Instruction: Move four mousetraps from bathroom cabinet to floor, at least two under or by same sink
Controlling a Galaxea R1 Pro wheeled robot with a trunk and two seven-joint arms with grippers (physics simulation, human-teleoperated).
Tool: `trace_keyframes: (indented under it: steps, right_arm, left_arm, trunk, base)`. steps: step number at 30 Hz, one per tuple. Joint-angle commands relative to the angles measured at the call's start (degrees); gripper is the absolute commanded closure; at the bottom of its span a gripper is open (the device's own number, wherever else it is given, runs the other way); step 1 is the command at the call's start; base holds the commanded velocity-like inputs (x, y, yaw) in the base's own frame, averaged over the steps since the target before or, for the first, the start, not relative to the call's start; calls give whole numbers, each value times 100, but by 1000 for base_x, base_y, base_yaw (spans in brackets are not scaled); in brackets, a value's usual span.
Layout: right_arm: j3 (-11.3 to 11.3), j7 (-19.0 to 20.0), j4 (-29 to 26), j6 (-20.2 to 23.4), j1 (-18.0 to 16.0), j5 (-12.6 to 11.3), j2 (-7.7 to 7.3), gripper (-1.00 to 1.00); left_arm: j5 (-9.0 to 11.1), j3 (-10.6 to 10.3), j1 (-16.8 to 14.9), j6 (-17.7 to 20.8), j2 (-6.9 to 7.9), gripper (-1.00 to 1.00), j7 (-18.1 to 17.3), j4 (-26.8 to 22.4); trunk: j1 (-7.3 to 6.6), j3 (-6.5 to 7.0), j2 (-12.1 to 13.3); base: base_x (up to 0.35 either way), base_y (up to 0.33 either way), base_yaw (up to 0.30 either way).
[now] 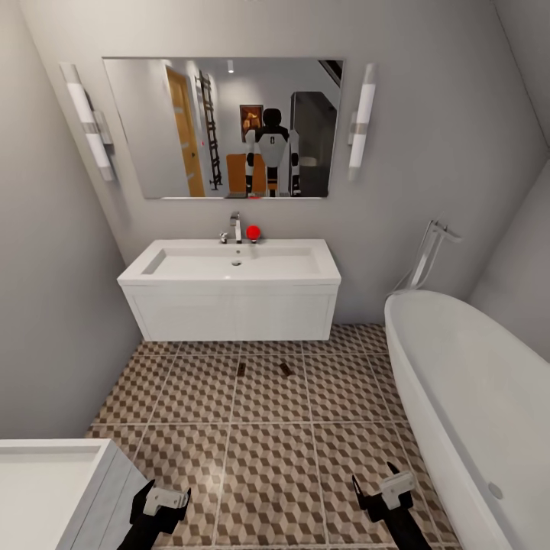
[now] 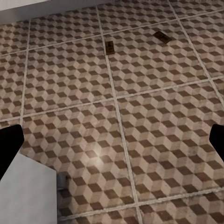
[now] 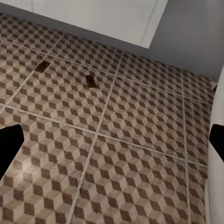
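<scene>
Both claws hang low over the bathroom floor [image 1: 267, 458], each spread wide and pinching nothing — the left gripper [image 1: 160, 504] beside a white unit's corner [image 1: 69, 489], the right gripper [image 1: 384, 493] close to the bathtub [image 1: 473, 382]. Well ahead of both, two mousetraps lie flat on the tiles: one [image 1: 241, 369] ahead of the left claw, the other [image 1: 286, 369] just beside it toward the right claw. Beyond them stands the bathroom sink [image 1: 229, 267] on its white vanity [image 1: 229, 313] — the traps lie near its front.
</scene>
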Motion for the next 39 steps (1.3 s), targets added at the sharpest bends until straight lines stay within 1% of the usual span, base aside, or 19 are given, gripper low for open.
trace_keyframes:
  steps: [1, 8, 16, 26, 31, 39]
  right_arm:
    - [18, -61, 3, -10, -6, 53, -4, -100]
    - [15, -59, 3, -29, -5, 53, -25, -100]
    - [23, -57, 3, -10, -2, 53, 6, -100]
    - [19, -57, 3, -8, -5, 53, 2, -100]
    - [21, -57, 3, -7, -6, 53, 1, -100]
    - [18, -62, 3, -1, -6, 53, 1, -100]
  left_arm:
    - [51, -48, -8, -28, -3, -100, -17, 19]
    - [51, -48, -8, -25, -3, -100, -17, 19]
    - [51, -48, -9, -26, -3, -100, -17, 19]
    - [51, -48, -10, -28, -5, -100, -20, 19]
    - [51, -49, -9, -29, -69, -100, -21, 19]
    - [51, -48, -7, -24, -74, -100, -15, 19]
  trunk:
    - [3, -11, -11]
    - [3, -10, -11]
    - [3, -10, -11]
    - [3, -10, -11]
    - [3, -10, -11]
    - [3, -10, -11]
  base:
    - [0, 0, 0]
    - [0, 0, 0]
    - [0, 0, 0]
    - [0, 0, 0]
    - [0, 0, 0]
    - [0, 0, 0]
